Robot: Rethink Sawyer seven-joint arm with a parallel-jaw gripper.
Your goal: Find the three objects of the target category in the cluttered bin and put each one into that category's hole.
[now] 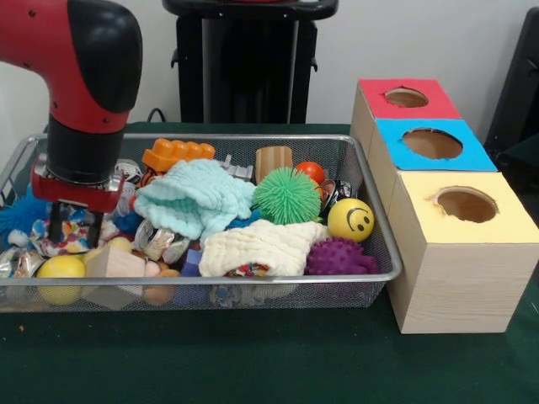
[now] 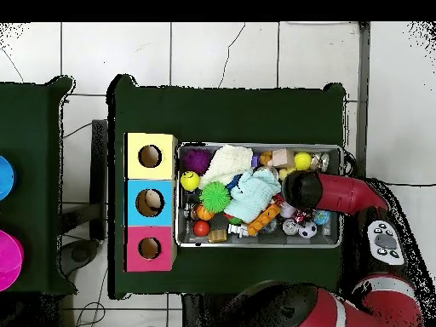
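Clutter fills the wire mesh bin (image 1: 383,220) almost to its rim; my gripper (image 1: 74,229) hangs low over its left end in the front view, black fingertips (image 1: 56,225) dipping toward a patterned fabric toy (image 1: 52,240); those fingers are spread; nothing visibly hangs between them.

Beside my wrist lies a mint green cloth (image 1: 195,197), bunched up in the middle of the bin; in front of it sits a cream cloth (image 1: 261,245); a green spiky ball (image 1: 287,195) rests between the two cloths and a yellow smiley ball (image 1: 350,220); a purple spiky ball (image 1: 338,257) lies at the near right corner; an orange toy brick (image 1: 177,153) and a wooden block (image 1: 274,159) sit along the far side; a yellow ball and a pale wooden wedge (image 1: 114,264) lie at the near left, just below my fingertips.

Right of the bin, touching its end, stands the wooden box (image 1: 455,286) with three round holes on top: a yellow hole panel (image 1: 465,204) nearest, a blue one (image 1: 432,144) in the middle, a red one (image 1: 406,98) farthest; in the overhead view I cannot say for sure what lies inside them.

From above, my arm (image 2: 345,194) reaches across the bin's end away from the box.
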